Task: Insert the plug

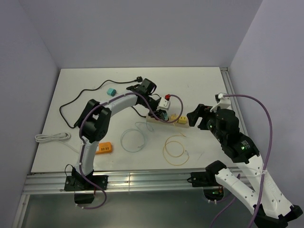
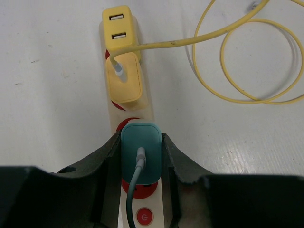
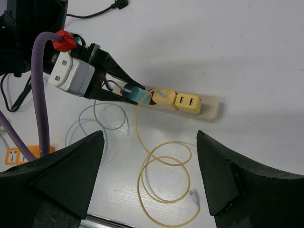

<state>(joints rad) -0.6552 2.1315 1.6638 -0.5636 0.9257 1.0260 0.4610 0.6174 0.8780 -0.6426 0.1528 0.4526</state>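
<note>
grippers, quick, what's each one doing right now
Left gripper: closed on the teal plug, over the power strip.
Right gripper: open, holding nothing.

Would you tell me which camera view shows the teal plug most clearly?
The left wrist view: the teal plug sits large and central between the fingers of the left end effector. The right wrist view shows it small and side-on; the top view shows only a sliver.

Robotics lab test cell, shown by white table (image 1: 194, 85) boxed in by plain lilac walls (image 1: 142, 28) and metal mounting rail (image 1: 142, 181) along near edge.
</note>
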